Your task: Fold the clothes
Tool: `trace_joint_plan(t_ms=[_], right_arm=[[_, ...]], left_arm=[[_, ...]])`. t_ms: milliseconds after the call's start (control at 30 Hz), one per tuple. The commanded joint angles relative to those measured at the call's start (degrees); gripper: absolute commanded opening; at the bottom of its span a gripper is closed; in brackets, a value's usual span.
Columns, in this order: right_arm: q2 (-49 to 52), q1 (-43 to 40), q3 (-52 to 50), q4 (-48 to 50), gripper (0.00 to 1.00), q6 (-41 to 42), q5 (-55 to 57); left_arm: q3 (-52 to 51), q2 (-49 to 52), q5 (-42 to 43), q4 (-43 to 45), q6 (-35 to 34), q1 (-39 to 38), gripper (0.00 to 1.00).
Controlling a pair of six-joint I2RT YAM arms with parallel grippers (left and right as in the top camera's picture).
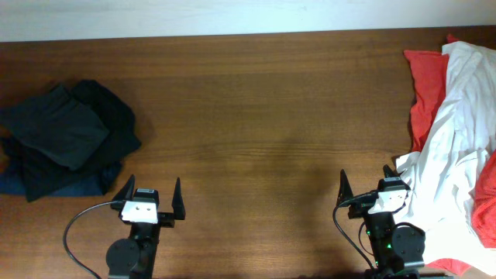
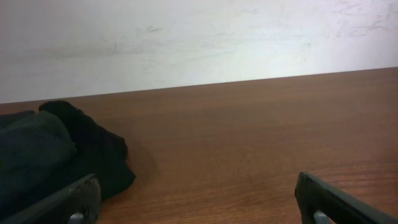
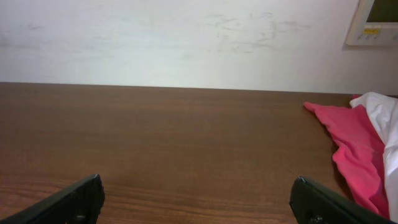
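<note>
The white T-shirt (image 1: 457, 132) runs near-to-far down the right edge of the bench (image 1: 256, 116), just beside the right arm's fingers (image 1: 343, 187), spread wide and empty like the left arm's fingers (image 1: 125, 187).

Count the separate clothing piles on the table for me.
2. A black and navy pile lies on the table at left; a heap of the white T-shirt over red fabric lies at the right edge. Other garments may be hidden underneath.
</note>
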Motion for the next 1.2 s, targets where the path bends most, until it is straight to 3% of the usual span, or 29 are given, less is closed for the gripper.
trace_joint_plan(t_ms=[0, 1167], right_arm=[[-0.42, -0.17, -0.26, -0.24, 0.99, 0.09, -0.76], [-0.42, -0.11, -0.26, -0.17, 0.99, 0.72, -1.64]], left_arm=[[-0.39, -0.55, -0.57, -0.09, 1.14, 0.09, 0.99], [-0.39, -0.55, -2.08, 0.09, 3.54, 0.13, 0.99]])
